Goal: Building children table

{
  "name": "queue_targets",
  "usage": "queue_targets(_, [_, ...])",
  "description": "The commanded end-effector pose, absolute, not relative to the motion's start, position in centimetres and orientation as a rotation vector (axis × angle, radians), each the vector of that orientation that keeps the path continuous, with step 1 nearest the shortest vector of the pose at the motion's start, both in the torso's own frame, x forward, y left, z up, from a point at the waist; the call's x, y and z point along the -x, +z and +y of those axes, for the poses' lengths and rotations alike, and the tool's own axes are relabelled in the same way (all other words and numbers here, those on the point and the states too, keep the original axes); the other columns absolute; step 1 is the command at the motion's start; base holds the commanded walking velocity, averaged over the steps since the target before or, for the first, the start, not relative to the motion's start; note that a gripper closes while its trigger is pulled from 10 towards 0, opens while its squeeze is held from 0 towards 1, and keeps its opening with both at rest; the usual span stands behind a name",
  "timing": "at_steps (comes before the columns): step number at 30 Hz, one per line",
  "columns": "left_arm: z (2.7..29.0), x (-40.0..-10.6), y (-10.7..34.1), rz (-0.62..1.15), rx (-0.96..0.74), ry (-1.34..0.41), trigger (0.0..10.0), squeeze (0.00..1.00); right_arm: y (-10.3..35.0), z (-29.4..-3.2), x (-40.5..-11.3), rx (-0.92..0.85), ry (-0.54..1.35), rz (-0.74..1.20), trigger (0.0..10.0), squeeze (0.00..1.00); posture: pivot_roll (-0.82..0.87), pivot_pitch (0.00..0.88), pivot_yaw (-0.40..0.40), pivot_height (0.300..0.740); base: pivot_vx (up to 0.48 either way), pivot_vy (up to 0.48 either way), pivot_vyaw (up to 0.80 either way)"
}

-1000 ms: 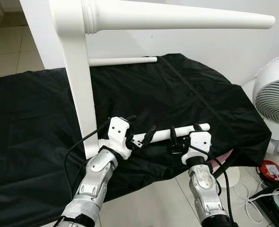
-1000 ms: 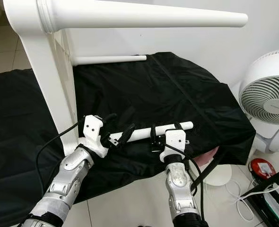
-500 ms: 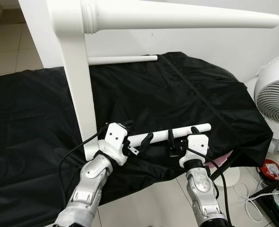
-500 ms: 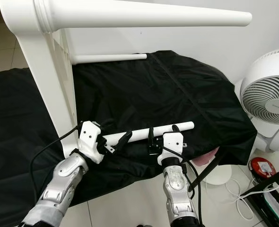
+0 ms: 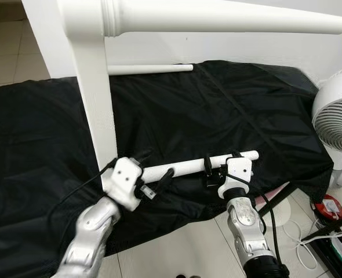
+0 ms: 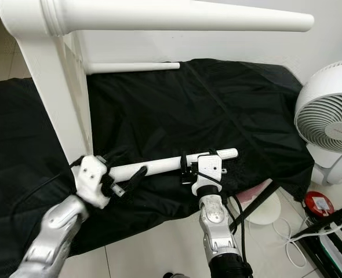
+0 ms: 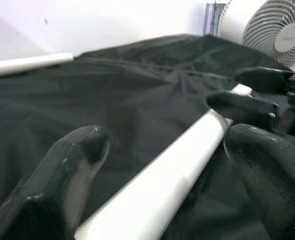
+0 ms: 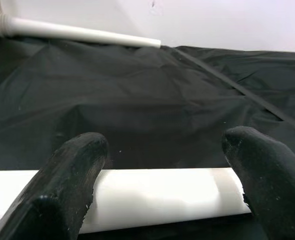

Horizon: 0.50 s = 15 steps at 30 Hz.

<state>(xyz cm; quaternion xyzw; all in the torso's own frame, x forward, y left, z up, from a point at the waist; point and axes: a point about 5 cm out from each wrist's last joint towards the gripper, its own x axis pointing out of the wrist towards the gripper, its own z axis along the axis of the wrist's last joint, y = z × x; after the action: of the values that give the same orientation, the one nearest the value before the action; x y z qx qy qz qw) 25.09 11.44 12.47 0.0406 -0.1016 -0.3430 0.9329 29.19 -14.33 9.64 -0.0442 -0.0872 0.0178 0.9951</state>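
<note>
Nearest to me, the two silver arms reach in from the tiled floor (image 5: 182, 246), each ending in a white wrist block and long matte black fingers. The left claw (image 5: 153, 176) sits at the near end of a smooth, round white table leg (image 5: 188, 166), its fingers spread to either side of the leg with gaps showing in its wrist view. The right claw (image 5: 220, 168) has both fingers across the same leg towards its far tip, fingers apart, the leg lying across between them; I cannot tell whether they press on it. The leg lies flat near the front edge of a surface draped in crinkled black cloth (image 5: 217, 110), running from about 9 o'clock to 3 o'clock. Just behind the left claw stands the glossy white table frame (image 5: 95, 104) on edge, with a tapered leg sticking out overhead towards 3 o'clock. Farther back another thin white leg (image 5: 151, 69) lies along the cloth's far edge against a plain white wall. At 3 o'clock stands a white fan (image 5: 336, 124), with cables and a red disc on the floor below it.
</note>
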Motion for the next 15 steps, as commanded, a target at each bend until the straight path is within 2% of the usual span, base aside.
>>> queue_targets(1, [11.2,-25.0,12.8,-0.217,-0.078,-0.726,10.0,0.0,9.3,-14.2,-29.2,0.089,0.043,-0.156,10.0,0.0,0.15,0.074,-0.061,0.74,0.0,0.0,0.0])
queue_targets(5, [11.8,-24.3,13.2,-0.238,-0.153,-0.723,10.0,0.0,9.5,-14.2,-29.7,0.091,0.046,-0.157,10.0,0.0,0.16,0.08,-0.062,0.74,0.0,0.0,0.0])
queue_targets(15, [12.6,-21.5,13.6,-0.186,-0.174,-0.807,10.0,0.0,9.7,-14.3,-30.1,0.109,0.061,-0.163,10.0,0.0,0.18,0.1,-0.078,0.74,0.0,0.0,0.0])
